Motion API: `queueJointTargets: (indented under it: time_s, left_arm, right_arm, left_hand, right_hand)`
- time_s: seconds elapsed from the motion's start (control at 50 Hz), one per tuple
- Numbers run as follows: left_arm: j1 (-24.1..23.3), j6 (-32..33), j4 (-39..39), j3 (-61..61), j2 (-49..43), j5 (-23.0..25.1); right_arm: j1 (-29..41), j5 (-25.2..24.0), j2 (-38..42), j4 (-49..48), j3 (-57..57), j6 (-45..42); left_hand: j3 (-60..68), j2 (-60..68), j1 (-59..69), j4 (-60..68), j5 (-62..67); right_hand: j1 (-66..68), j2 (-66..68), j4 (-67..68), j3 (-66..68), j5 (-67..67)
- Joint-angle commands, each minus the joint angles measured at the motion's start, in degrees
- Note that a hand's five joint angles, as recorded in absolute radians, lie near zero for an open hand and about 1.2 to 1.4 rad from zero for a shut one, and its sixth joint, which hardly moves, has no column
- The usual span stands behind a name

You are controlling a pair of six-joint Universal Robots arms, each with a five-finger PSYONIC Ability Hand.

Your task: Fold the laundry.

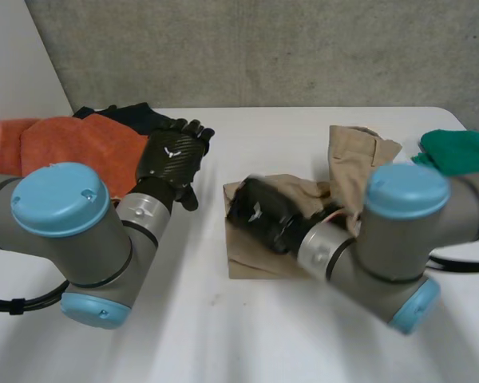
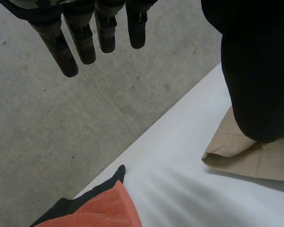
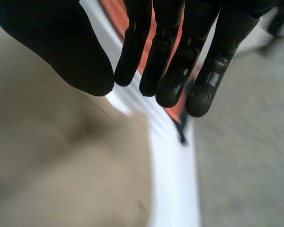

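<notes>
A crumpled beige garment (image 1: 359,159) lies right of the table's middle, one part lying flat toward me, another bunched up behind. My right hand (image 1: 259,211) hovers over the flat part's left edge. In its wrist view its fingers (image 3: 173,71) bend in close to the thumb (image 3: 61,42), nothing pinched between them, with the beige cloth (image 3: 52,165) under the palm. My left hand (image 1: 172,159) is raised above bare table left of the garment, its fingers (image 2: 80,42) straight and its thumb (image 2: 255,71) wide apart. A corner of the beige cloth (image 2: 255,161) lies below that thumb.
An orange towel (image 1: 72,144) lies at the back left on a dark cloth (image 1: 136,116); both also appear beyond my left hand, the orange towel (image 2: 104,213) and the dark cloth (image 2: 92,191). A green cloth (image 1: 459,152) sits at the far right edge. White table (image 1: 223,335) spreads in front.
</notes>
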Motion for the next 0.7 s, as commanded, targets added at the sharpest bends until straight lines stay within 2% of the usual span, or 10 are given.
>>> queueJointTargets:
  time_s: [0.02, 0.08, 0.1, 0.16, 0.18, 0.24, 0.34, 0.44, 0.48, 0.7]
  left_arm:
    - [0.1, -1.6, -0.1, 0.8, 0.4, 0.0]
    - [0.2, -1.6, 0.0, 2.3, 0.3, 0.1]
    - [0.0, -1.6, 0.0, 2.9, 0.2, 0.0]
    - [-0.6, -1.6, -0.2, 4.8, 0.0, 0.1]
    - [-0.8, -1.6, -0.3, 5.0, -0.1, 0.1]
    - [-2.1, -1.6, -0.3, 5.5, -0.1, 0.1]
    - [-5.1, -1.6, -0.7, 4.8, -0.5, 0.4]
    - [-10.3, -1.6, -5.5, 2.0, -0.6, 0.8]
    - [-10.9, -1.7, -6.9, 1.5, -0.8, 0.7]
    - [-11.8, -1.5, -8.1, 5.2, -11.0, 1.0]
  right_arm:
    - [0.5, -1.9, -1.1, 0.8, 2.2, 6.8]
    - [-2.4, -2.5, -5.1, 0.6, 2.5, 17.0]
    - [-5.0, -1.8, -7.9, -0.1, 2.6, 25.4]
    - [-8.6, 0.1, -11.4, -0.6, 2.2, 38.1]
    - [-10.5, 2.1, -12.4, -1.1, 1.8, 45.7]
    - [-15.0, 7.5, -12.8, -0.7, 0.6, 54.3]
    - [-21.1, 12.3, -10.9, 5.6, -0.7, 49.0]
    - [-24.2, 13.2, -9.1, 11.5, 0.7, 39.4]
    - [-26.1, 13.0, -8.9, 11.5, 2.4, 36.9]
    - [-29.8, 12.3, -8.9, 9.9, 6.2, 35.6]
  left_hand:
    - [-2.5, -1.9, -1.8, -2.1, -2.8]
    - [-2.5, -1.9, -1.8, -2.1, -2.8]
    - [-2.5, -1.9, -1.8, -2.1, -2.8]
    - [-2.5, -1.9, -1.8, -2.1, -2.8]
    - [-2.5, -1.9, -1.8, -2.1, -2.8]
    - [-2.5, -1.9, -1.8, -2.1, -2.8]
    - [-0.4, 0.2, 0.3, -0.1, -0.8]
    - [20.2, 20.8, 20.9, 20.6, 19.9]
    - [23.6, 24.2, 24.3, 24.0, 23.3]
    - [33.7, 34.3, 34.5, 34.1, 33.4]
  right_hand:
    - [-35.9, -56.8, -57.1, -56.9, -56.6]
    - [-36.1, -57.0, -57.4, -57.1, -56.8]
    - [-36.1, -57.0, -57.4, -57.1, -56.8]
    - [-36.1, -57.0, -57.4, -57.1, -56.8]
    - [-36.1, -57.0, -57.4, -57.1, -56.8]
    - [-36.1, -57.0, -57.4, -57.1, -56.8]
    - [-36.1, -57.0, -57.4, -57.1, -56.8]
    - [-36.1, -57.0, -57.4, -57.1, -56.8]
    - [-36.1, -57.0, -57.4, -57.1, -56.8]
    - [-36.1, -57.0, -57.4, -57.1, -56.8]
